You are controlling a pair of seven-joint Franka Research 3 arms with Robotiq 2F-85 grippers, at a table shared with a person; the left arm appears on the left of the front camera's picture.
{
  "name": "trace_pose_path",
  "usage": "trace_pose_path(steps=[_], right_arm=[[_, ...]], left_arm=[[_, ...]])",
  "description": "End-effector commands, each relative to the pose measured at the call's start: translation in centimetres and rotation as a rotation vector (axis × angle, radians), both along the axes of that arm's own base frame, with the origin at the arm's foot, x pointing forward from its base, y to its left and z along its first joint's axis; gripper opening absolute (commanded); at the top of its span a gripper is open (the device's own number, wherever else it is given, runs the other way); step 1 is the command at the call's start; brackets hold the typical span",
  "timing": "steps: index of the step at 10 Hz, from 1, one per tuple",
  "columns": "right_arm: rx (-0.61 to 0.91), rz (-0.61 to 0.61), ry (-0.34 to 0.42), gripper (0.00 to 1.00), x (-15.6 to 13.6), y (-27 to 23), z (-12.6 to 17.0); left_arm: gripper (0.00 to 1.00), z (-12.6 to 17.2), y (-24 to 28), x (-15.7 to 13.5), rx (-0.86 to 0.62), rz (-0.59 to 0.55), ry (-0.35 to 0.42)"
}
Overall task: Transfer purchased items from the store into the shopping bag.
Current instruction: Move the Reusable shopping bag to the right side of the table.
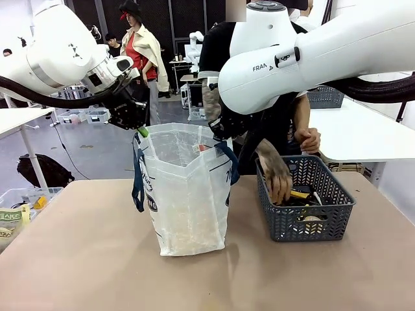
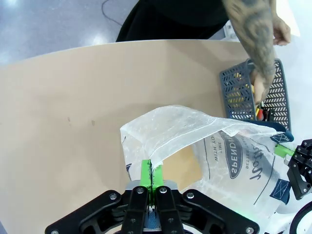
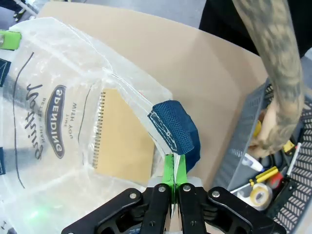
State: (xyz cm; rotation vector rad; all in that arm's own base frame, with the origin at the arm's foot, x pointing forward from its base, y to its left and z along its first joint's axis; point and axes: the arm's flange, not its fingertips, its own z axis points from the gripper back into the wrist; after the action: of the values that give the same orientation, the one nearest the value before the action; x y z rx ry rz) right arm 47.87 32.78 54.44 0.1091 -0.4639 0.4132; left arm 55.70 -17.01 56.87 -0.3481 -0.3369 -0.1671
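The shopping bag [image 1: 188,194] stands upright at mid-bench [image 1: 78,259] with its mouth held wide. The left gripper [image 2: 151,178] and right gripper [image 3: 174,168] each have their jaws clamped on opposite rims, the right beside a navy handle [image 3: 175,131]. Through the cloudy film a tan spiral-bound pad [image 3: 122,144] lies inside. The person's hand [image 1: 280,181] is among the small items in the grey basket [image 1: 305,223] toward the right edge. Open bench runs along the near edge and left of the bag. The logo [image 3: 61,122] reads "SPENDING".
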Motion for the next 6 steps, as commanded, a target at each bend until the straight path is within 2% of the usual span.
trace_pose_path(steps=[1, 6], right_arm=[[0.002, -0.005, -0.001, 0.0, -0.02, -0.24, -0.03], [0.002, -0.005, -0.001, 0.0, -0.02, -0.24, -0.03]], left_arm=[[0.0, 0.25, 0.24, -0.29, -0.003, 0.013, 0.0], [0.0, 0.25, 0.24, -0.29, -0.003, 0.013, 0.0]])
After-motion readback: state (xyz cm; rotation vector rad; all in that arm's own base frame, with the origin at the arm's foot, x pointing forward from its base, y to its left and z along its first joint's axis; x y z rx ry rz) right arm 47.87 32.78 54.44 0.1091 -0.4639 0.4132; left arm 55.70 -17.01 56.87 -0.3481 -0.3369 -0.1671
